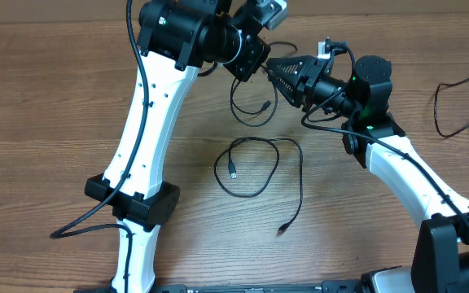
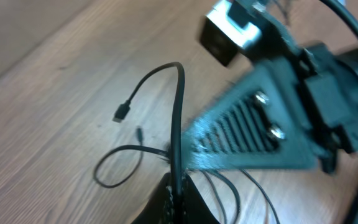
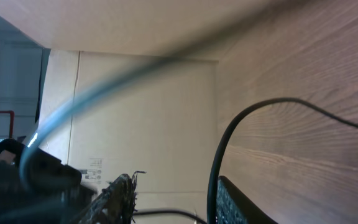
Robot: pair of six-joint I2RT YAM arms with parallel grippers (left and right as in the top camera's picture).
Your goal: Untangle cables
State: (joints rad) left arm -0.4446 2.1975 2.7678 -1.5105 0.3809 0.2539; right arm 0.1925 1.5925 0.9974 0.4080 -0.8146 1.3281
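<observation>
Snapshot from the overhead camera. The looped cable (image 1: 251, 167) lay flat on the wooden table (image 1: 55, 98), roughly mid-table, with 1 plug (image 1: 233, 173) tucked inside its own ring and the other end (image 1: 283, 230) trailing off nearer the arm bases. I'll place everything else from that loop.

Just beyond the loop, on the far side of it, hung a 2nd cable (image 1: 241, 110), a smaller curl with its plug (image 1: 265, 106) pointing toward the right arm. The left gripper (image 1: 259, 59) sat above that curl, further from the loop. Its wrist view showed the left gripper (image 2: 176, 199) pressed together on this 2nd cable (image 2: 178, 112), which rose straight out of the fingers, arched over and ended in a free plug (image 2: 122, 113).

The right gripper (image 1: 273, 67) came in from the loop's far right and nearly met the left one tip to tip — I couldn't tell if they touched. In its own camera the right gripper (image 3: 173, 202) had its fingers spread, a dark wire (image 3: 219, 155) passing up between them with no visible pinch.

A 3rd cable (image 1: 438, 110) sat well off to the right of the loop, by the table edge — apart from the other 2.
</observation>
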